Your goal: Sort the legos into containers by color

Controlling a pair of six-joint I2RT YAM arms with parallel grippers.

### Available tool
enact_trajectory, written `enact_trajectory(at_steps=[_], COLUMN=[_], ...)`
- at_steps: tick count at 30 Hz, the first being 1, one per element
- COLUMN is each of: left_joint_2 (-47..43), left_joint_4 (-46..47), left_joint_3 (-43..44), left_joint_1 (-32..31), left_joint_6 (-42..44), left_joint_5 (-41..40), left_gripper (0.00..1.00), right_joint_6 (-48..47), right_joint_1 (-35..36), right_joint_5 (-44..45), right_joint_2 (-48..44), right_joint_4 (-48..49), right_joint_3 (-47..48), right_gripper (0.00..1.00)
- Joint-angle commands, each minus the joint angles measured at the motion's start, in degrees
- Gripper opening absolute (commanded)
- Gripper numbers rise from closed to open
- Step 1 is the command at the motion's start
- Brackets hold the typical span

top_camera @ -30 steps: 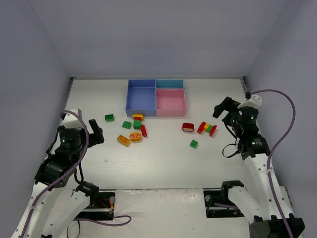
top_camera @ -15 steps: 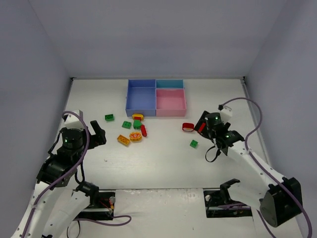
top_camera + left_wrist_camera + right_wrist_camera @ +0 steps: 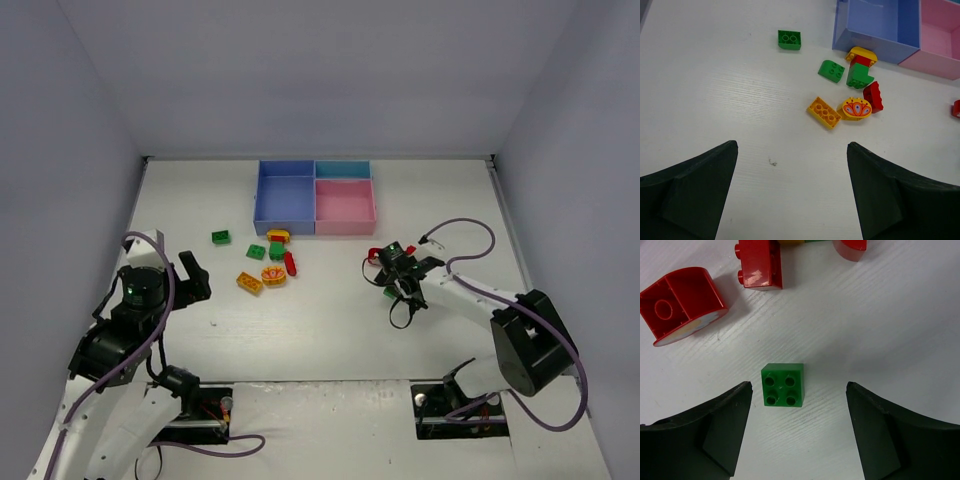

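Right tool (image 3: pixel 798 390) is low over the counter (image 3: pixel 880 315), jaws apart, gripping nothing. Green brick (image 3: pixel 782 385) lies studs up between the fingers, nearer the left one, with a gap on both sides. At its 10 o'clock is an upturned red round brick (image 3: pixel 682 305). At 12 is a red block (image 3: pixel 760 265), cut by the frame top. Red piece (image 3: pixel 850 247) at 1 o'clock is mostly out of frame, shape unclear. In the top view the arm covers most of this group.

Left tool (image 3: pixel 792 150) is wide open, empty, above the counter's 8 o'clock side.

Ahead of it is the pile:
- flat green (image 3: pixel 789 39) at 11, alone
- curved green (image 3: pixel 831 69)
- yellow-red-green stack (image 3: pixel 860 65), just beside the blue tray (image 3: pixel 880 30)
- dark red brick (image 3: pixel 873 96)
- orange plate (image 3: pixel 824 111), touching the printed orange dome (image 3: pixel 856 108)

Pink tray (image 3: pixel 940 50) is cut by the right edge. Teal tray (image 3: pixel 343 169) shows clearly only from the top view. Trays are joined, at the counter's 12 o'clock.
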Motion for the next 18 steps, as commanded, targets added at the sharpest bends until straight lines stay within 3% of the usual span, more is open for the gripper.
enact_trajectory(at_steps=[1, 5, 11, 13, 14, 16, 18], left_joint_2=[0.1, 0.3, 0.6, 0.4, 0.3, 0.2, 0.4], left_joint_4=[0.5, 0.5, 0.5, 0.5, 0.5, 0.5, 0.5], left_joint_3=[0.7, 0.7, 0.5, 0.7, 0.8, 1.2, 1.3], left_joint_1=[-0.3, -0.3, -0.2, -0.2, -0.2, -0.3, -0.2], left_joint_6=[-0.9, -1.0, -1.5, -1.5, -1.5, -1.2, -1.0], left_joint_5=[-0.6, -0.4, 0.1, 0.2, 0.1, -0.1, -0.1], left_gripper=[0.84, 0.84, 0.83, 0.84, 0.83, 0.83, 0.84], right_joint_6=[4.5, 3.0, 1.1, -0.9, -3.3, -6.2, -11.1], right_joint_1=[0.7, 0.7, 1.1, 2.5, 3.7, 6.0, 6.8], right_joint_5=[3.8, 3.1, 3.9, 4.2, 5.5, 5.8, 5.0], right_joint_2=[1.0, 3.7, 8.0, 7.8, 7.1, 6.2, 4.8], right_joint_4=[0.1, 2.3, 2.9, 3.0, 3.0, 3.0, 3.0], right_joint_3=[0.8, 0.0, 1.8, 3.2, 3.9, 7.4, 10.5], right_gripper=[0.72, 0.68, 0.52, 0.28, 0.11, 0.00, 0.00])
